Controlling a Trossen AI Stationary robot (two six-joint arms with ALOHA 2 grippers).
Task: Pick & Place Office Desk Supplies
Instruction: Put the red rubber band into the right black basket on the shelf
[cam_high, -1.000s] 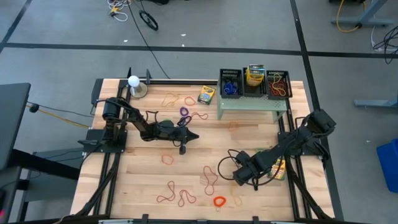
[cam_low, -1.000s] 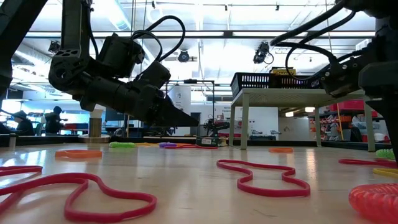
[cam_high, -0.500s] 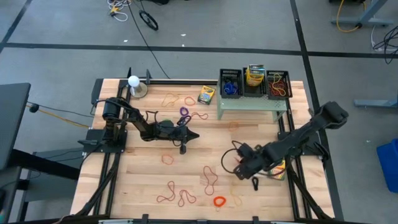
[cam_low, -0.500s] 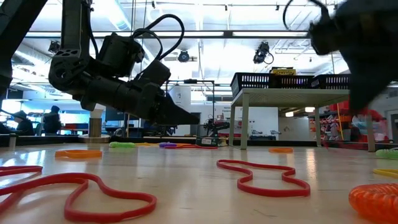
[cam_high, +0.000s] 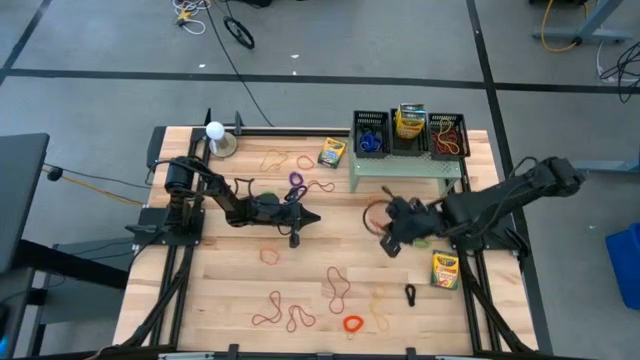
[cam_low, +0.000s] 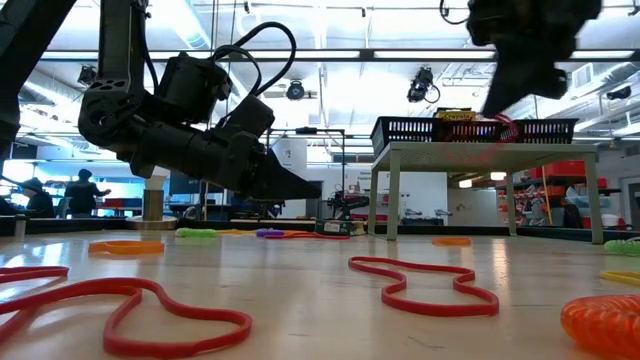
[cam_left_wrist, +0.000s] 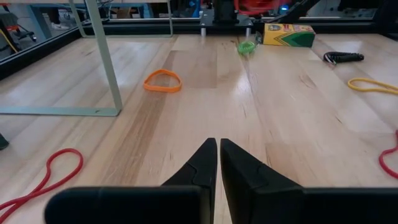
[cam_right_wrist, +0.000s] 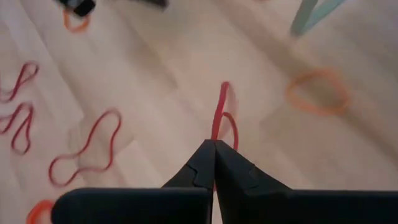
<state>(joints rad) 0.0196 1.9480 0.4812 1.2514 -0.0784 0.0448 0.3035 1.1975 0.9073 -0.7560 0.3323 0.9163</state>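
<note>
**Right gripper lifts a red band near the green stand**

The right gripper hangs above the table just in front of the pale green stand, its fingers pinched tight on a thin red rubber band that dangles from the tips. In the blurred wrist view it looks like a single loop, though that is hard to confirm. Directly beneath, an orange band lies flat by one stand leg.

The left gripper waits mid-table with its fingers pressed together and nothing between them.

Three black baskets sit side by side on top of the stand: one with blue pieces, the middle one with a crayon box, the last with red and orange bands. Two more crayon boxes lie on the wood, one just left of the stand, one near the right arm's base. A black ring rests near the latter box. A purple ring lies just behind the left gripper.

Loose red and tan loops scatter across the near half of the table, a cluster at the front with an orange coil beside it. A white ball on a base stands at the far left corner, close to the left arm's base.
</note>
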